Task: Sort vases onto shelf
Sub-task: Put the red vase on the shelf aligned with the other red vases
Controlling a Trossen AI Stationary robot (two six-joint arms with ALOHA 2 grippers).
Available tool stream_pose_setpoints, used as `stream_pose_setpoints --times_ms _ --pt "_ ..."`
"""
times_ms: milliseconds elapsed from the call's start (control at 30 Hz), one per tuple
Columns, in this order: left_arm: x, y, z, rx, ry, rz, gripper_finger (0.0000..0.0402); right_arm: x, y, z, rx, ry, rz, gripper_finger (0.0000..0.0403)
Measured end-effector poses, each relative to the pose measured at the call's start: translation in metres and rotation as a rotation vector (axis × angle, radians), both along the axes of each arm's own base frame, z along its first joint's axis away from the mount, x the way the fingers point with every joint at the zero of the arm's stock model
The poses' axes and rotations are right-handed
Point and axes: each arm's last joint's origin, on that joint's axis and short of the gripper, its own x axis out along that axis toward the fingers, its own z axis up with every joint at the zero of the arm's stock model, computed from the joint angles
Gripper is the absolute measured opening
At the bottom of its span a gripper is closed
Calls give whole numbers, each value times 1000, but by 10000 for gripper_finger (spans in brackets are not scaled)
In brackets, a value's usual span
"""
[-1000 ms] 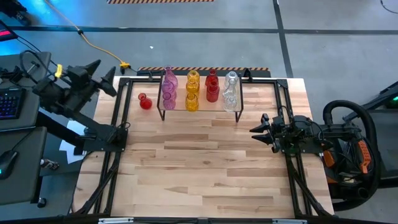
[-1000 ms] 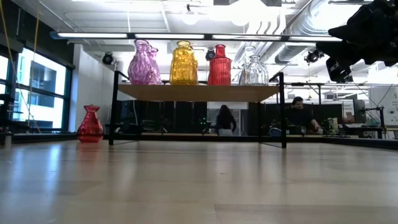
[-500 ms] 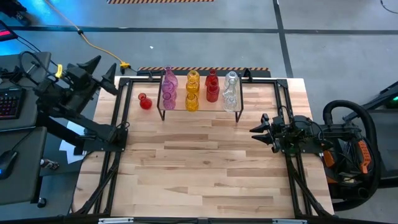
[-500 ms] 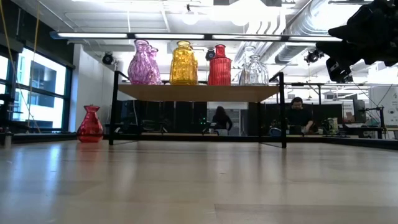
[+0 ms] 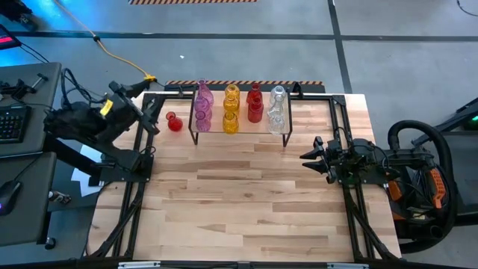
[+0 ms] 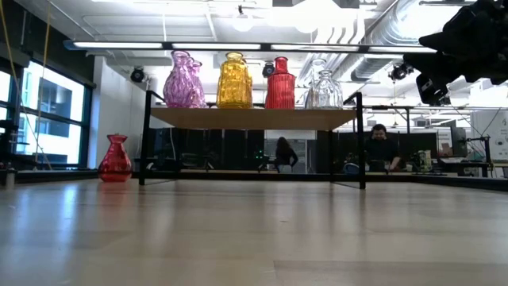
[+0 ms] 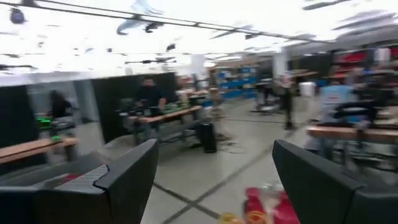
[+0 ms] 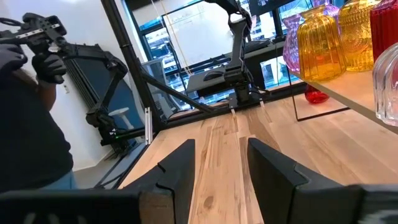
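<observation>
1. Vases (image 5: pixel 231 104) stand in pink, yellow, red and clear columns on the shelf (image 5: pixel 240 128) at the table's (image 5: pixel 246 202) far edge; we see one small red vase (image 5: pixel 174 122) on the tabletop just beside the shelf's left end.
2. We find the left gripper (image 5: pixel 146 112) raised over the table's far left corner, fingers spread wide, holding nothing.
3. We see the right gripper (image 5: pixel 310 155) near the right edge, fingers (image 8: pixel 186 165) parted, empty.
</observation>
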Motion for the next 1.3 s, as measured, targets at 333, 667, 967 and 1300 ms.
stream_pose_setpoints --times_ms 333,667,967,1300 --pt "-3 -5 -4 -255 119 -461 307 0 0 0 0 0 0 130" --pt "4 5 -18 -628 245 -364 307 0 0 0 0 0 0 130" --pt "11 31 -29 -750 442 -131 307 0 0 0 0 0 0 130" --pt "12 67 -49 -889 646 89 307 0 0 0 0 0 0 130"
